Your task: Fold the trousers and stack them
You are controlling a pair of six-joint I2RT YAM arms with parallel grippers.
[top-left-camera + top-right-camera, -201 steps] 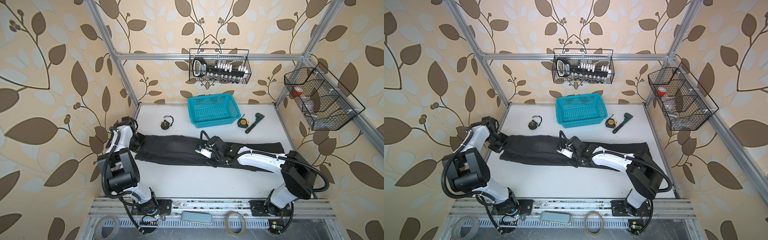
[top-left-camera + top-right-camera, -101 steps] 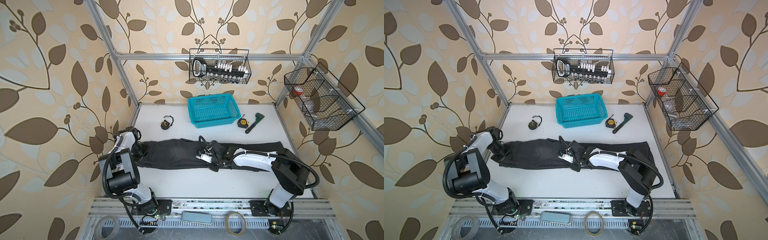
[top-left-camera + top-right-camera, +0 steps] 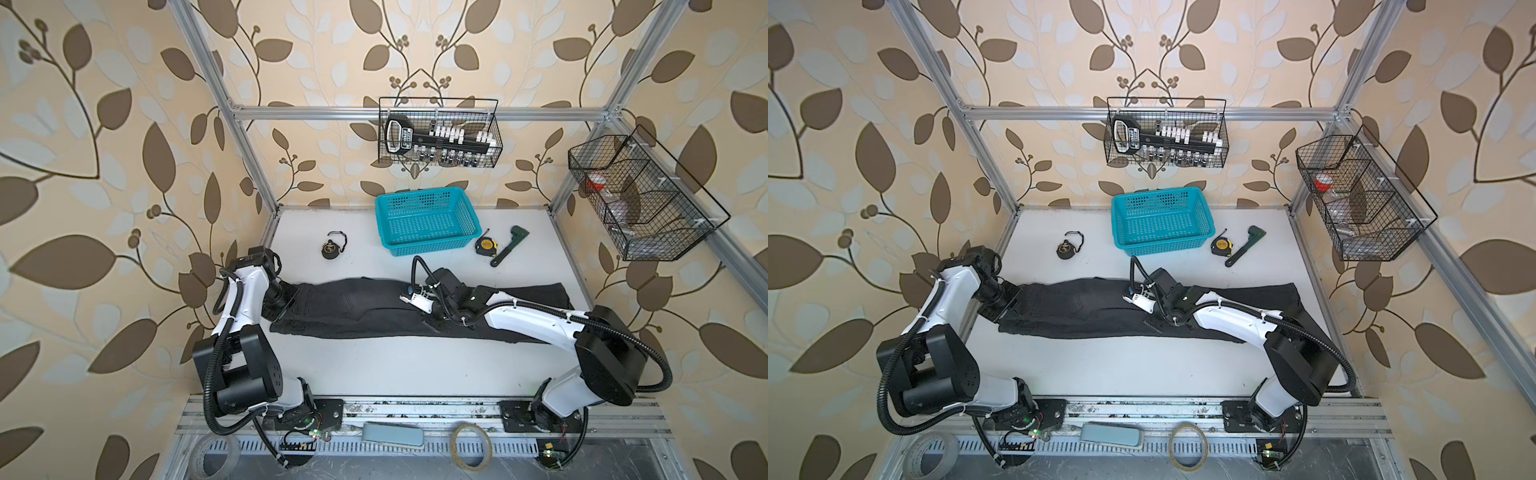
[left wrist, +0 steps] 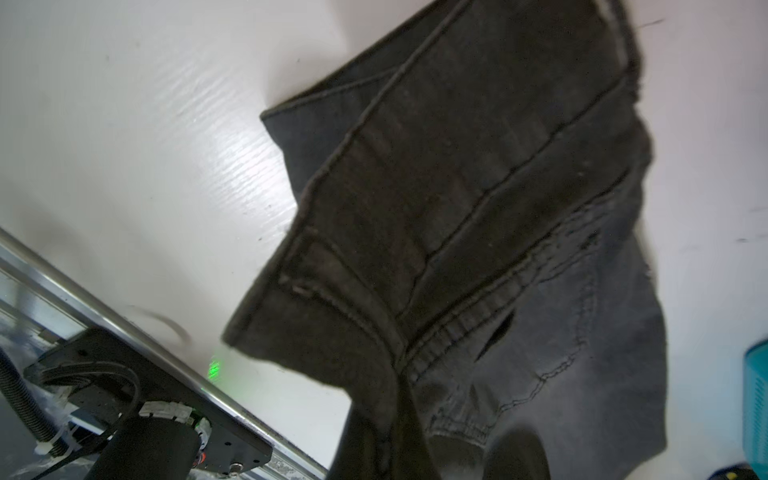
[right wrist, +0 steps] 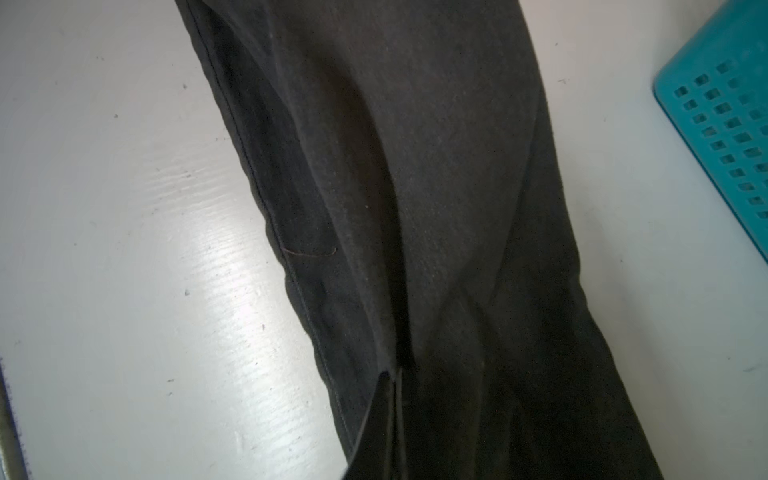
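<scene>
The dark charcoal trousers (image 3: pixel 353 307) (image 3: pixel 1084 307) lie in a long strip across the white table, waist at the left and hems at the far right. My left gripper (image 3: pixel 291 305) (image 3: pixel 1013 301) is shut on the waistband at the left end. In the left wrist view that gripper (image 4: pixel 399 436) pinches a raised fold of the trousers (image 4: pixel 478 187). My right gripper (image 3: pixel 430 322) (image 3: pixel 1156 324) is shut on leg fabric near the strip's middle. In the right wrist view it (image 5: pixel 395 415) holds a ridge of the trousers (image 5: pixel 436 187).
A teal basket (image 3: pixel 432 245) (image 3: pixel 1163 245) (image 5: pixel 723 124) stands behind the trousers. A tape measure (image 3: pixel 485 245) and a green tool (image 3: pixel 509 245) lie to its right, and a small black round item (image 3: pixel 332 248) to its left. Wire baskets (image 3: pixel 438 137) (image 3: pixel 640 199) hang on the walls.
Both grippers keep their hold. The left gripper has drawn the waist end a little forward and to the right, and the right gripper has shifted slightly to the right.
</scene>
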